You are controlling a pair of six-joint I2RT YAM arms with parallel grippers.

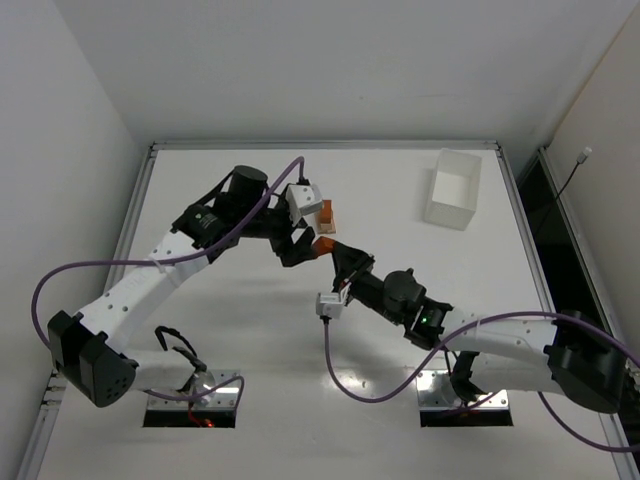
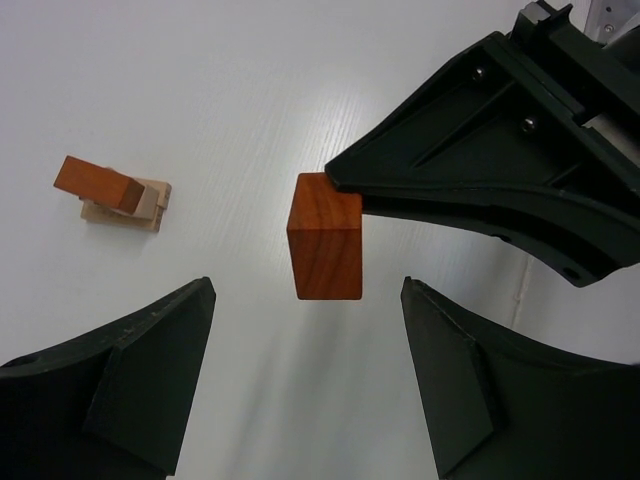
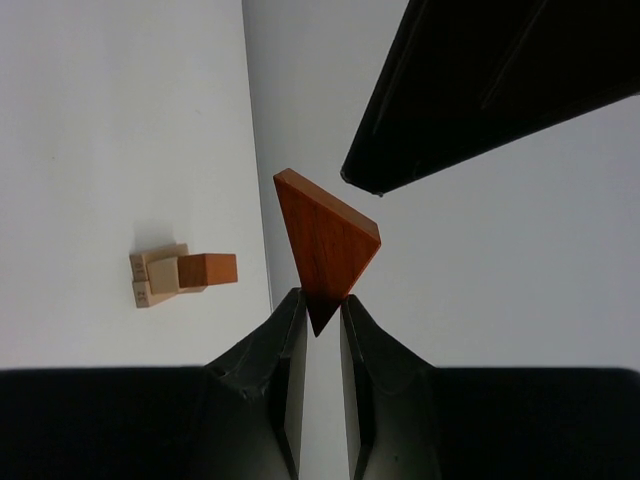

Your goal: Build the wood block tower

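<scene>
The wood block tower (image 1: 327, 215) is a short stack at the table's middle, tan blocks under a reddish-brown one; it also shows in the left wrist view (image 2: 115, 195) and the right wrist view (image 3: 180, 275). My right gripper (image 3: 322, 305) is shut on the lower tip of a reddish-brown triangular wedge (image 3: 325, 235), which hangs above the table (image 1: 322, 246). My left gripper (image 2: 305, 322) stands open, its fingers either side of and just short of the wedge (image 2: 325, 250), touching nothing. In the top view the left gripper (image 1: 299, 247) faces the right gripper (image 1: 332, 260) just in front of the tower.
A white rectangular tray (image 1: 453, 188) stands at the back right. Purple cables loop beside both arm bases. The raised table edge (image 1: 320, 145) runs along the back.
</scene>
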